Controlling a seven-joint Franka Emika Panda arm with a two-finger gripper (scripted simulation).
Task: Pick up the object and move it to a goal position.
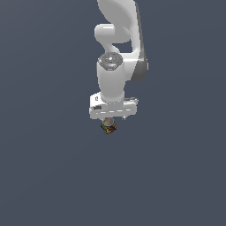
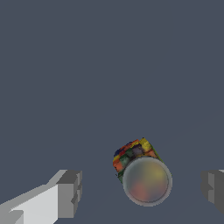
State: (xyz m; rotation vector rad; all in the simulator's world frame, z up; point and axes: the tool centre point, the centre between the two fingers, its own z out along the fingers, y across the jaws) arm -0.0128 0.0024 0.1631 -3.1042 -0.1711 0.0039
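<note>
surface: plain dark grey | gripper (image 2: 141,190): fingers apart; object (image 2: 131,154) between, untouched

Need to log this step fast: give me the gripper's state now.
Gripper: open, holding nothing. Its fingers stand wide apart on either side of the small multicolored block, touching neither side of it.

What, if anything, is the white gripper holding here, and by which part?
Nothing. The white gripper is open, its grey fingers standing well apart from the small multicoloured blocky object between them, touching neither side.
</note>
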